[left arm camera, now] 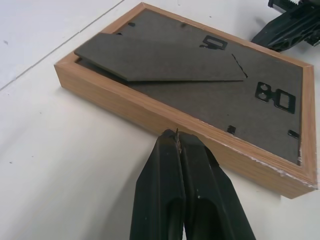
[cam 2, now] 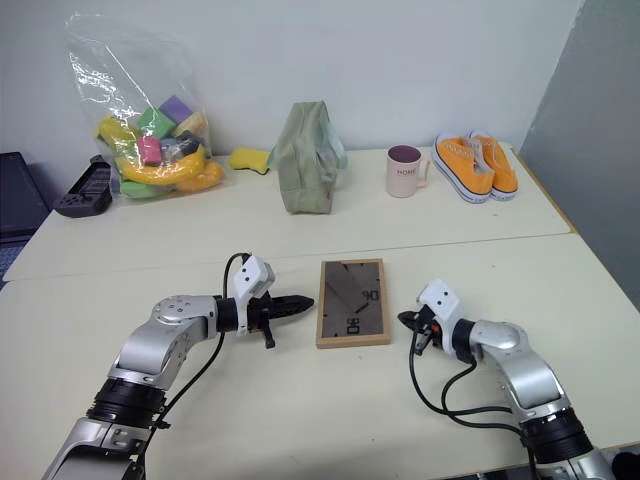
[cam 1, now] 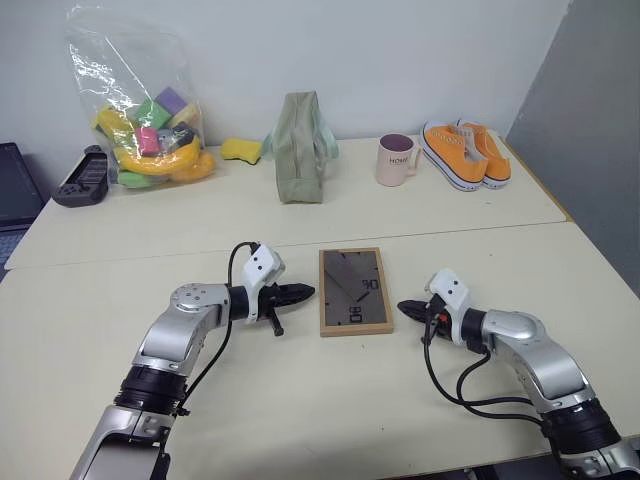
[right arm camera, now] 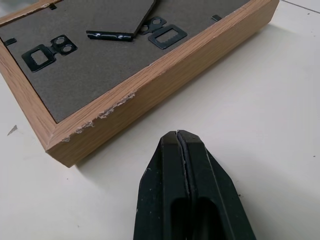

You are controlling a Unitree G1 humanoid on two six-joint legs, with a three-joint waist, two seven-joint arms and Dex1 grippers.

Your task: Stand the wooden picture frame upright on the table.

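Note:
The wooden picture frame (cam 1: 353, 291) lies flat on the table (cam 1: 300, 400), face down, its dark back with the fold-out stand and black clips showing. My left gripper (cam 1: 305, 292) is shut, empty, its tip just short of the frame's left edge. On the other side, my right gripper (cam 1: 404, 307) is shut too, holding nothing, a small gap from the frame's right edge. The left wrist view has the shut fingers (left arm camera: 182, 165) close to the frame's wooden side (left arm camera: 150, 112). The right wrist view has the shut fingers (right arm camera: 182, 165) a little off the chipped wooden side (right arm camera: 165, 80).
Along the far side of the table stand a clear bag of colourful toys (cam 1: 145, 120), a black controller (cam 1: 82, 180), a yellow sponge (cam 1: 241, 150), a green pouch (cam 1: 300, 148), a pink mug (cam 1: 396, 160) and orange shoes (cam 1: 465, 152). A seam (cam 1: 150, 255) crosses the tabletop.

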